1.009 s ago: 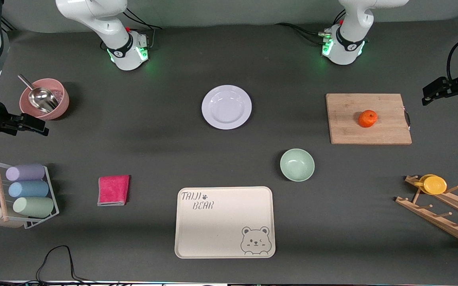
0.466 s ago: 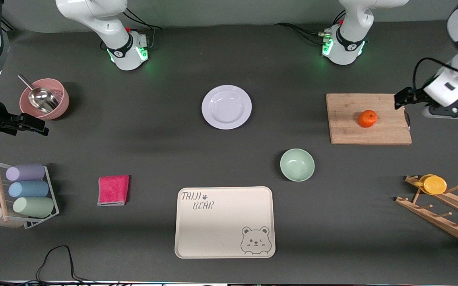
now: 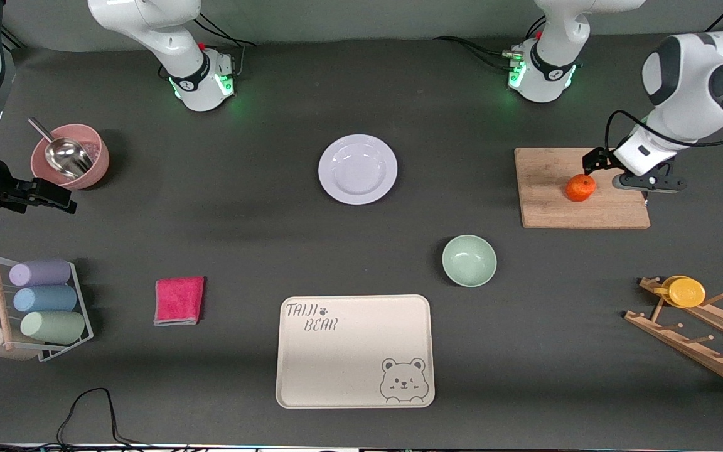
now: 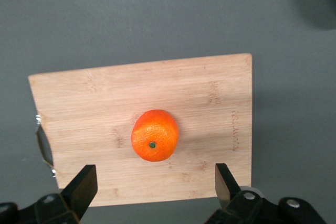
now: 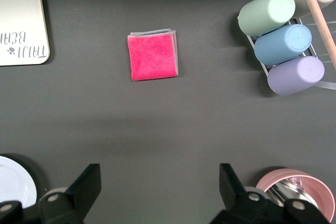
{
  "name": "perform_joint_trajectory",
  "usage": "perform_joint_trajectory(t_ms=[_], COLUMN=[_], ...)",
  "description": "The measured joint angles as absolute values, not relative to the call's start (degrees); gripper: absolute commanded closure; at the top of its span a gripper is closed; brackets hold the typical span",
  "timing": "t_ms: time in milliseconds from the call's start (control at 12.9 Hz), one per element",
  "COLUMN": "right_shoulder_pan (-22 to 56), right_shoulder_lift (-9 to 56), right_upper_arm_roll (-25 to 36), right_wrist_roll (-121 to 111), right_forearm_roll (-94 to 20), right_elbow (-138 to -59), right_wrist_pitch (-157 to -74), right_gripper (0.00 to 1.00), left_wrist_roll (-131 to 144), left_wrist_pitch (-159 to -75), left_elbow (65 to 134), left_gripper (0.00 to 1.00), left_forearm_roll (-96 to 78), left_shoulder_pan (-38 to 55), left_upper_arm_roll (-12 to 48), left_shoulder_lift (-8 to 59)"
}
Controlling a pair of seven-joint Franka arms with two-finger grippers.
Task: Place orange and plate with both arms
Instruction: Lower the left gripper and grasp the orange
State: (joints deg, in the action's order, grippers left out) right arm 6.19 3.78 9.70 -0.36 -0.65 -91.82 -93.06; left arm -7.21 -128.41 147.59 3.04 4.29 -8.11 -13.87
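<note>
Front view showed nothing placed: left gripper (image 4: 152,182) spread over the orange (image 3: 580,187), right gripper (image 5: 160,184) spread, plate (image 3: 358,169) untouched.

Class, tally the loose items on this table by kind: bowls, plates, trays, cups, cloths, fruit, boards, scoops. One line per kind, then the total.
Bowls: 2, pink bowl, green bowl
Plates: 1, plate
Trays: 1, bear tray
Cups: 5, four racked cups, yellow cup
Cloths: 1, pink cloth
Fruit: 1, orange
Boards: 1, cutting board
Scoops: 1, metal scoop
Total: 13

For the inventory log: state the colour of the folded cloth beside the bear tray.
Bright pink cloth with a grey edge; clearest in the right wrist view.
</note>
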Motion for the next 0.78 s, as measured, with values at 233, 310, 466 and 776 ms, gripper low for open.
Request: perform_joint_trajectory(t_ms=[233, 310, 466, 776], right_shoulder_pan=[6.2, 6.2, 6.2, 6.2], right_shoulder_lift=[3.7, 3.7, 3.7, 3.7], right_upper_arm_roll=[9.7, 9.7, 9.7, 9.7], right_wrist_roll=[-0.4, -0.4, -0.4, -0.4], right_forearm_roll=[-0.7, -0.7, -0.7, -0.7], right_elbow=[-92.0, -92.0, -92.1, -92.1], right_wrist_pitch=[-93.1, -93.1, -93.1, -93.1], right_gripper=[0.00, 0.00, 0.00, 0.00], left_wrist_roll=[-8.7, -9.0, -10.6, -14.8], left_wrist_pitch=[-135.0, -137.3, -141.6, -147.4], left_elbow=[151.8, 152.7, 154.0, 154.5], left_gripper=[0.00, 0.00, 0.00, 0.00], left_forearm_roll=[3.0, 3.0, 3.0, 3.1], left_shoulder_pan=[4.1, 4.1, 4.0, 1.6], left_upper_arm_roll=[-8.1, -8.1, -8.1, -8.2], left_shoulder_lift=[-10.9, -9.4, -6.3, -1.5])
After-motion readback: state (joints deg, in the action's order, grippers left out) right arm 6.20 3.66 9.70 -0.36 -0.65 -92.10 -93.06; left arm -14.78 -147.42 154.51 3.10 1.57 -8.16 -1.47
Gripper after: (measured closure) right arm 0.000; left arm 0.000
